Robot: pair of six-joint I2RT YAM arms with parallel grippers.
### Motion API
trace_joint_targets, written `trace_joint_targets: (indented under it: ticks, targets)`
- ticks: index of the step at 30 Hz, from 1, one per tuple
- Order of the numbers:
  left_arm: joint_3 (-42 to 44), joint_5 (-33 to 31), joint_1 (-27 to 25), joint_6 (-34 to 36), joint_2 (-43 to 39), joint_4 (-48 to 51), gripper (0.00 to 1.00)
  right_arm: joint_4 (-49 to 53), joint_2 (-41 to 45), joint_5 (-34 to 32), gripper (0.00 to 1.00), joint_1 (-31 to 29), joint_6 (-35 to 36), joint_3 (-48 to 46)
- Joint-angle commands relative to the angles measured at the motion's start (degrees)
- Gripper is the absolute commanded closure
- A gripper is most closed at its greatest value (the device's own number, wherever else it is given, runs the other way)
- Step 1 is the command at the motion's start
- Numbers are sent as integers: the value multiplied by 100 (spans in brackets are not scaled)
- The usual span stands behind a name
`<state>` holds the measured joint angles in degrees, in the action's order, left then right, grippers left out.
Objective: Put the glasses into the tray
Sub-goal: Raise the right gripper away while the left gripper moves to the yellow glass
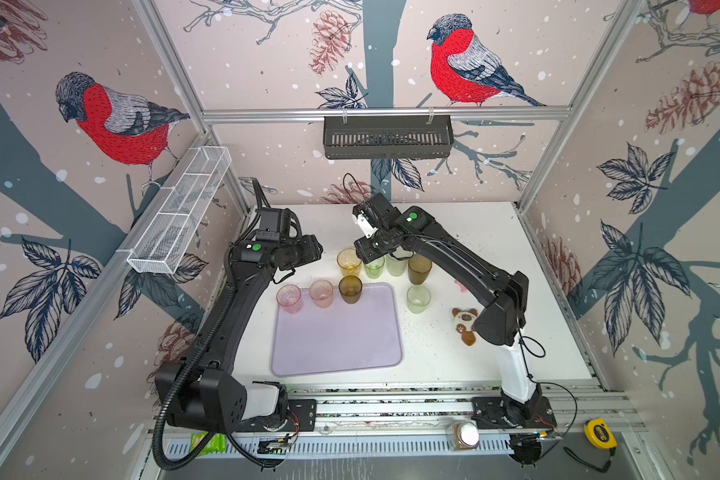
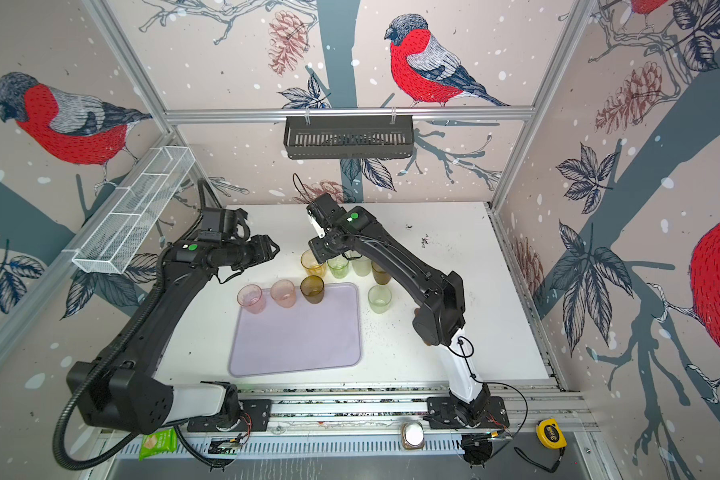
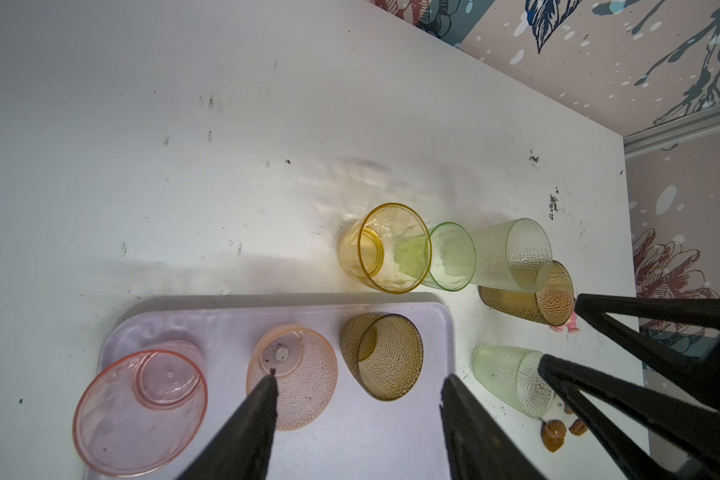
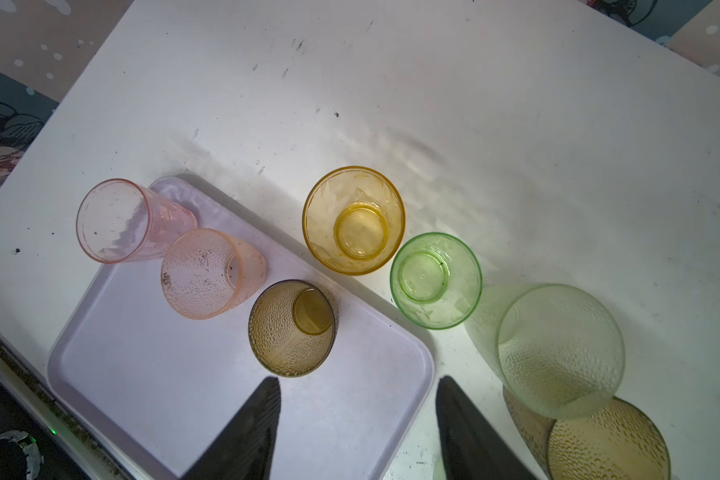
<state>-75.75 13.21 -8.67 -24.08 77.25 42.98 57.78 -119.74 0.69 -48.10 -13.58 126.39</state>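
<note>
Plainly, left pincer and right pincer gape empty; a brown glass stands on the tray.

White tabletop holding a flat pale lavender plastic tray; beside it, an amber-yellow tumbler, bright green tumbler, tall frosted tumbler, brown tumbler, pale green tumbler, and small plush toy.

Both top views looked steeply down from high over the six o'clock side, facing twelve o'clock, and shared the whole worktop. Each wrist camera hung close above it, looking past its own jaws. The left sat at the tray's eleven o'clock and the right at one o'clock. Both shared the tray's twelve o'clock edge and the amber-yellow glass.
</note>
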Motion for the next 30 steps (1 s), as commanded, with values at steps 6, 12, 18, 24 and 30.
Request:
trace_joint_targets:
  ticks: [6,12,18,24,30]
  targets:
    - [-257,-183,-191,-47,391,118,36,-547,717,-63,35,147,-84,-813]
    - [-519,-477,-397,84,789,290,36,-933,1257,-12,27,301,-82,-1505]
    - [-693,-704,-600,101,1174,325,36,-1308,1748,-24,18,419,-66,-2106]
    - [-828,-794,-737,96,1531,267,36,-1719,2236,18,14,535,-74,-2760]
    - [-1052,-746,-757,137,1970,323,36,-2026,2551,70,10,635,-91,-3262]
